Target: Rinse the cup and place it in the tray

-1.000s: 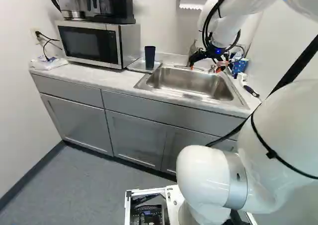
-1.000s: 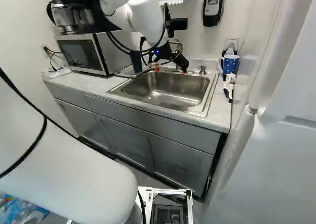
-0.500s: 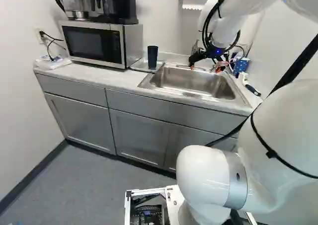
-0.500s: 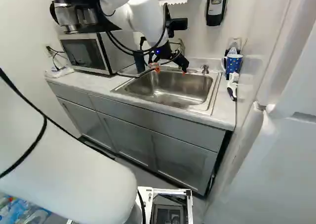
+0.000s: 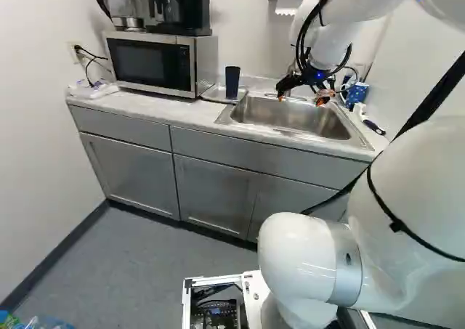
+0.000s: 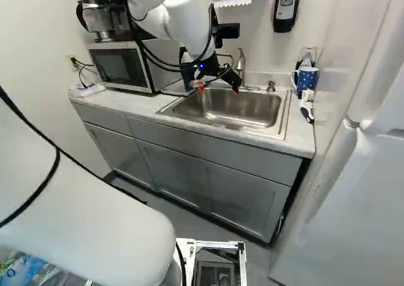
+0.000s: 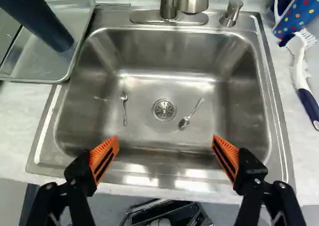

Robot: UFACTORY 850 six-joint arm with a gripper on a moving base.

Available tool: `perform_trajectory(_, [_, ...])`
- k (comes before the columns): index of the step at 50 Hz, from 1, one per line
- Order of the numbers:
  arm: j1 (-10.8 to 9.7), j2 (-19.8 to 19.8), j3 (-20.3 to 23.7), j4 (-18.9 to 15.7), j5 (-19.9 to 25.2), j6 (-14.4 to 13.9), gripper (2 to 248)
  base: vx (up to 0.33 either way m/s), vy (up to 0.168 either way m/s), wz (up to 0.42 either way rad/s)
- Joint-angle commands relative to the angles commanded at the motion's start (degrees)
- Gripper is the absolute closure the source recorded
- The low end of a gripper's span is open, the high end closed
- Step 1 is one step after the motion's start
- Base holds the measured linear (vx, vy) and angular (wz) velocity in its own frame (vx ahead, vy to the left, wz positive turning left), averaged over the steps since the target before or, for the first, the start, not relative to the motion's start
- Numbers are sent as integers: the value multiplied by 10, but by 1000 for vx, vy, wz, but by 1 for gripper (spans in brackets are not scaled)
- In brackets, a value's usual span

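Left base view shows the cup (image 5: 232, 83) upright in the tray (image 7: 42, 61), long axis vertical, wider end up, toward the counter's (image 5: 160, 109) back edge, the claw (image 5: 300, 99) spread wide above the sink (image 5: 290, 116)

From behind my arm (image 5: 305, 260), to its left and right, two base cameras look ahead and slightly down, sharing the sink (image 5: 290, 118), surface (image 5: 163, 110) and microwave (image 5: 149, 64); far nearer, my wrist camera faces steeply down along the tool (image 5: 301, 99) into the same sink.
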Motion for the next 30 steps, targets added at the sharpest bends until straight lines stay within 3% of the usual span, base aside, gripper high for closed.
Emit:
perform_trajectory(12, [0, 0, 0, 0, 0, 0, 3, -73, 79, -52])
perform_trajectory(30, [0, 0, 0, 0, 0, 0, 3, -81, 54, -237])
